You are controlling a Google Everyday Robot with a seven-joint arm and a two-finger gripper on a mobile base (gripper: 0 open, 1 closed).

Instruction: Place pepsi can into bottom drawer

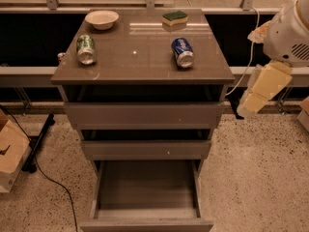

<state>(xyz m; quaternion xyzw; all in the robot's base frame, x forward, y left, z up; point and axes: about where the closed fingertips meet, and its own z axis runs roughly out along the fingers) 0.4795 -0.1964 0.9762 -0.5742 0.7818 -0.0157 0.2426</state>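
One pepsi can lies on its side on the right half of the bench, untouched. A green can lies well apart on the left, with a bowl and a sponge at the back. The bottom drawer is pulled out and holds nothing, so opening looks done. Grasping, carrying and placing remain. The claw hangs off the bench's right side, clear of the can. It is released, not clenched.

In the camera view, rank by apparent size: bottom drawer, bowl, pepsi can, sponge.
bottom drawer
bowl
pepsi can
sponge
The gripper hangs right of the cabinet.
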